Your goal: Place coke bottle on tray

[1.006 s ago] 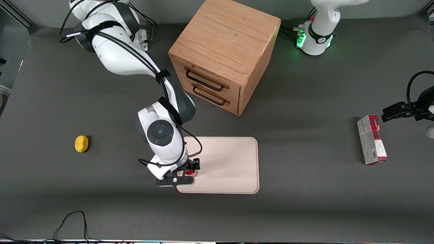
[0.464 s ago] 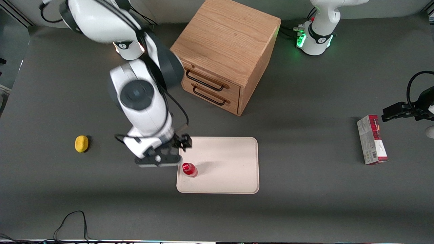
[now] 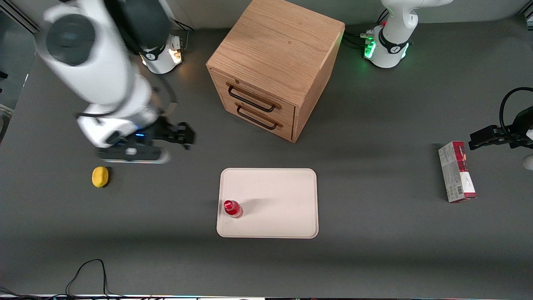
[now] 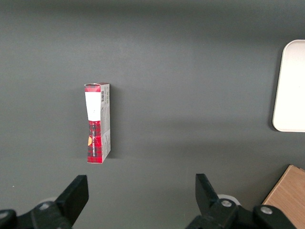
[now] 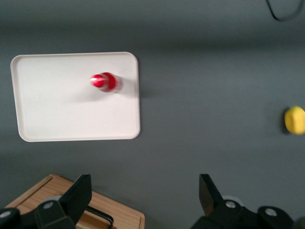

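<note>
The coke bottle [image 3: 232,208] [image 5: 105,82], small and red with a red cap, stands upright on the cream-white tray [image 3: 279,196] [image 5: 57,114], near the tray's edge toward the working arm's end. My gripper [image 3: 179,135] [image 5: 145,193] hangs high above the table, farther from the front camera than the tray and well apart from the bottle. Its fingers [image 5: 78,193] stand wide open with nothing between them.
A wooden two-drawer cabinet [image 3: 275,66] [image 5: 71,205] stands farther from the front camera than the tray. A yellow lemon [image 3: 100,176] [image 5: 295,119] lies toward the working arm's end. A red-and-grey carton [image 3: 456,171] [image 4: 97,122] lies toward the parked arm's end.
My gripper let go of the coke bottle on the tray, then rose and drew back away from the front camera toward the working arm's end. The bottle stays upright.
</note>
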### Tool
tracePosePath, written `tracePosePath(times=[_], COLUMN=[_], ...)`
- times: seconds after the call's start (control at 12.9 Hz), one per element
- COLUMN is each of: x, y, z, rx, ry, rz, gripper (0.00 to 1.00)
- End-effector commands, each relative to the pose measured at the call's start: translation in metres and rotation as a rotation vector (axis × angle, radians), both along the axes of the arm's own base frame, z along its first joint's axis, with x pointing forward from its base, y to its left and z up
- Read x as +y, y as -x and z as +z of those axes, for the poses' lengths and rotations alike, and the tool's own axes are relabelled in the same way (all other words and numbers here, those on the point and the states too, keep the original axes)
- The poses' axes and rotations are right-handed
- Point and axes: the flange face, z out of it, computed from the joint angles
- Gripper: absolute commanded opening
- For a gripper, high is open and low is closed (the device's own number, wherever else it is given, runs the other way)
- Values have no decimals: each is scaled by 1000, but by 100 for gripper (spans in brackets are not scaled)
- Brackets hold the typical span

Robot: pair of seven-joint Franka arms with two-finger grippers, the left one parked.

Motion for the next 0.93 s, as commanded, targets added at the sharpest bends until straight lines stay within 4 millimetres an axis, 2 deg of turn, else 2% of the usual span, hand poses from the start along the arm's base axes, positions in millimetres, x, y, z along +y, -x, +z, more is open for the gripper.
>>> tracePosePath(times=[0.0, 0.08, 0.23, 0.39, 0.46, 0.62, 0.85], x=[-85, -114, -151, -180, -201, -226, -248], y=[24, 28, 40, 41, 39, 36, 38], z=[10, 14, 15, 12, 13, 11, 13], rx=[24, 12, -11, -1, 0, 2, 6], ry=[-43, -49, -50, -43, -41, -36, -30], rz=[-16, -5, 43, 28, 39, 33, -5], gripper=[100, 100, 100, 100, 100, 100, 100])
